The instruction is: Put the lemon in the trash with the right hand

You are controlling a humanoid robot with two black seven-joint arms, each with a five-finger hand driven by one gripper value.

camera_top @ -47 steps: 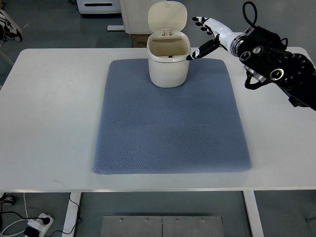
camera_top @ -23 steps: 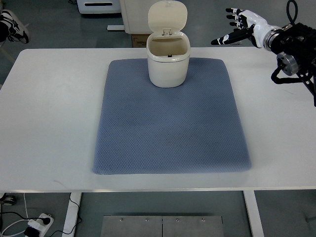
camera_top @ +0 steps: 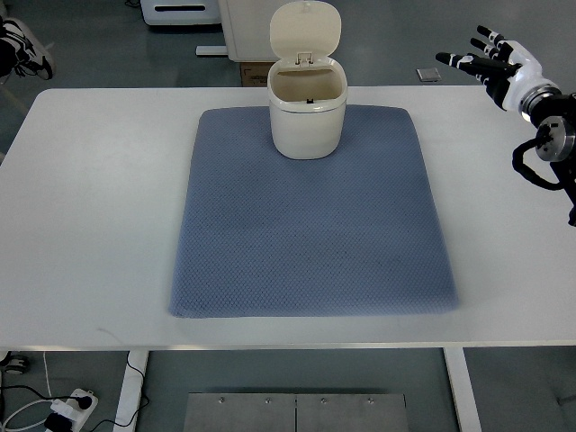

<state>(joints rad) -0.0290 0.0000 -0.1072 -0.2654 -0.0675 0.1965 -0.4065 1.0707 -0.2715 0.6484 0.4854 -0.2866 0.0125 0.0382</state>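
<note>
Right hand (camera_top: 493, 65) is at the far right edge of the bench (camera_top: 81, 207), well right of the trash can (camera_top: 307, 108) — fingers spread, holding nothing. Trash can stands upright on the far edge of the blue mat (camera_top: 310, 216), lid (camera_top: 305, 29) flipped up and back, opening exposed. Lemon: can't see it anywhere on mat or bench; the can's interior is in shadow, so can't tell if it's inside. A power strip (camera_top: 67, 407) lies on the floor below the bench, near-left of the can.
</note>
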